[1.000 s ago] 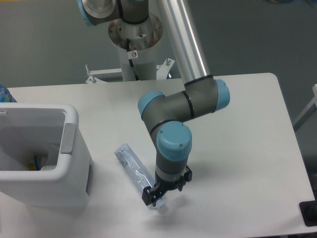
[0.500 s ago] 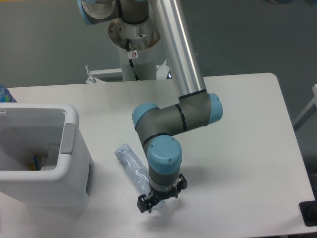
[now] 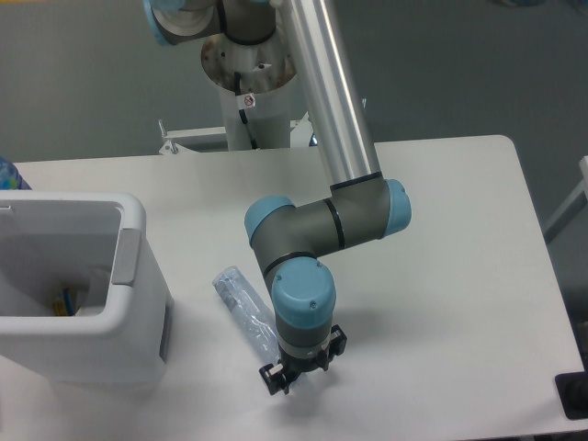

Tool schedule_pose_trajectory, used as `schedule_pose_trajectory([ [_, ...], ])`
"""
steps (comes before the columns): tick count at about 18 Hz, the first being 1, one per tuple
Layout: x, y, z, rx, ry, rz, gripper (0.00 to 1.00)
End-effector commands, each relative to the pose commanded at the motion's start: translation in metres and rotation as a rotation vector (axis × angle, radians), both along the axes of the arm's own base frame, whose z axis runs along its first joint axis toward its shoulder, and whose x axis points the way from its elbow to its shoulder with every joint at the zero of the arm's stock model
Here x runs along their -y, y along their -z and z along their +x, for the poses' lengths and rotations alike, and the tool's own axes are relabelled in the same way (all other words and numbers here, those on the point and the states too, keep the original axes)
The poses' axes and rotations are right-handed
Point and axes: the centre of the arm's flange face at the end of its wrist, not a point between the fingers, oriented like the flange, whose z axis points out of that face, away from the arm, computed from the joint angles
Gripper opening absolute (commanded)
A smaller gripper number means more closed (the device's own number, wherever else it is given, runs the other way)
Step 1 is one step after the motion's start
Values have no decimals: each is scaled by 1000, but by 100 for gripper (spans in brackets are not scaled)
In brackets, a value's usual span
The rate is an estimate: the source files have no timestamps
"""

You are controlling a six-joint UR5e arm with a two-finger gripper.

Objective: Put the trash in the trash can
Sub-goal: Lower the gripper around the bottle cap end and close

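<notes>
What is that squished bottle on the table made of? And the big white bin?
The crushed bottle looks like thin clear plastic: bluish, see-through, crinkled. The trash can looks like thick, smooth white plastic, with rounded corners and a slight sheen, though that is a guess from its look.

Flat white rectangular worktop (image 3: 459,276) with rounded corners, matte surface. Grey floor (image 3: 83,83) beyond its far edge. White metal bracket with bolts (image 3: 193,136) at the far edge, near the centre. Small black block (image 3: 573,397) at the near right corner. Blue patterned object (image 3: 7,172) at the left margin, mostly cropped.
</notes>
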Motion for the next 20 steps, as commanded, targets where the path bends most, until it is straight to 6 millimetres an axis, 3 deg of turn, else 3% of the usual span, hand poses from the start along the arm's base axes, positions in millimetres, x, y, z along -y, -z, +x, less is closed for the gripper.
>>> schedule_pose_trajectory([
  [3, 1, 0, -1, -1, -3, -1, 60],
  [11, -1, 5, 4, -2, 3, -14, 59],
  [17, 1, 4, 6, -4, 3, -18, 42],
  [20, 1, 5, 8, -2, 4, -20, 39],
])
